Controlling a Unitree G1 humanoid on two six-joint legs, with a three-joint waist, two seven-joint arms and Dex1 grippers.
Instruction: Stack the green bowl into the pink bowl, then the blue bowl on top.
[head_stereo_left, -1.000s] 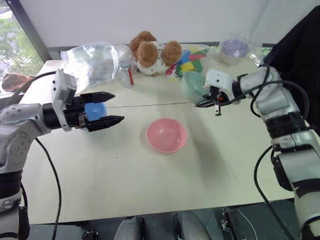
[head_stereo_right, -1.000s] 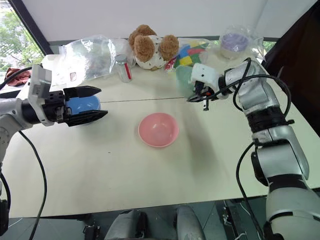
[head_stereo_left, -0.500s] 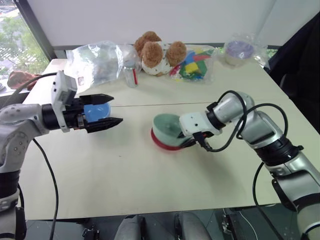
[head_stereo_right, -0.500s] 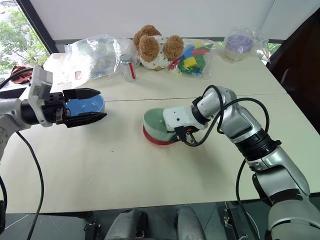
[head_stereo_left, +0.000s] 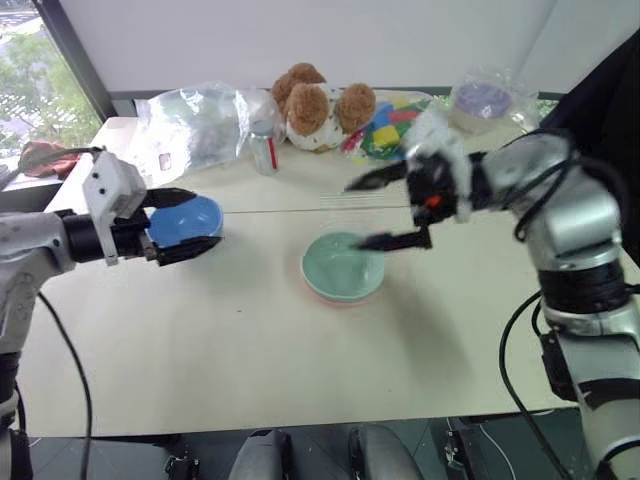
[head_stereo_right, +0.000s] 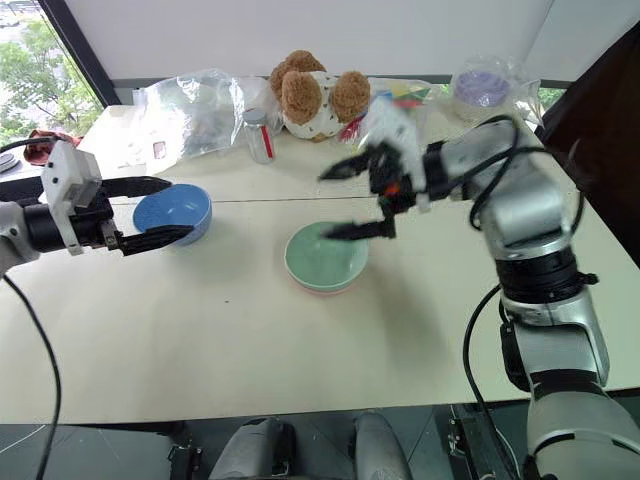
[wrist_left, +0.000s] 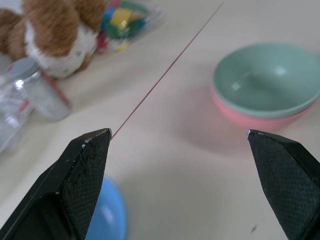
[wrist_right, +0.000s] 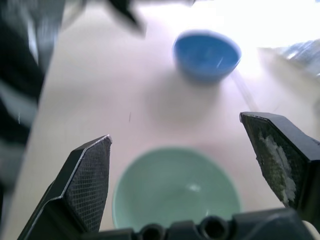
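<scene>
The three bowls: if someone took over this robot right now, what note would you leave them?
Left pincer: open, well above the blue bowl, nothing gripped.
Right pincer: open, empty, above the stack.
Green bowl sits nested in the pink bowl, mid-table.
Done: green into pink.
Left: grip the blue bowl and set it on top.

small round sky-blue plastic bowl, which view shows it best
The right eye view: the small round sky-blue plastic bowl shows almost whole, between the open left gripper's fingers. In the left eye view a finger crosses it. The right wrist view shows it whole but blurred; the left wrist view catches an edge.
</scene>
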